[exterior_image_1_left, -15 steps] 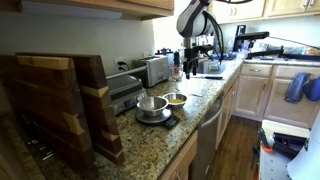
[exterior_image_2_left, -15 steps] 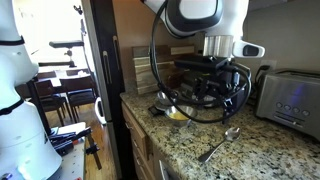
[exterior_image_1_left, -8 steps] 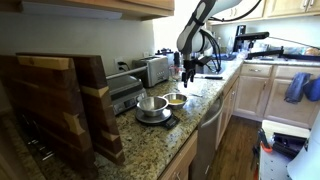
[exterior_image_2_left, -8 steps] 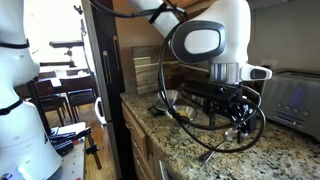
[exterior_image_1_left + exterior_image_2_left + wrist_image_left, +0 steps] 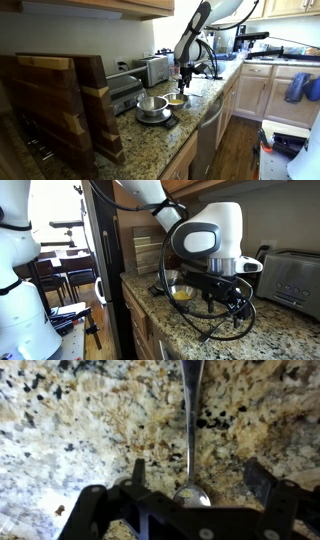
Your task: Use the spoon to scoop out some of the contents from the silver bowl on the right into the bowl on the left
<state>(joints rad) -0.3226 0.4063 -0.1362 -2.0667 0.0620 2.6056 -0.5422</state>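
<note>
A metal spoon (image 5: 190,405) lies flat on the speckled granite counter, and its bowl end (image 5: 191,494) sits between my fingers. My gripper (image 5: 198,475) is open and hangs low over the spoon, one finger on each side, without touching it. In both exterior views the gripper (image 5: 184,78) (image 5: 240,305) is just above the counter next to the bowls. The spoon handle (image 5: 212,332) sticks out below it. A larger silver bowl (image 5: 152,103) stands on a dark base. A smaller bowl (image 5: 176,99) with yellowish contents (image 5: 180,294) stands beside it.
A toaster (image 5: 153,68) (image 5: 290,275) stands at the back of the counter, next to a dark grill press (image 5: 124,92). Tall wooden cutting boards (image 5: 60,100) stand near the bowls. The counter edge (image 5: 150,315) drops off to the floor.
My arm has come down and moved over the spoon, closer to the bowls. The gripper stays open. The spoon and bowls have not moved.
</note>
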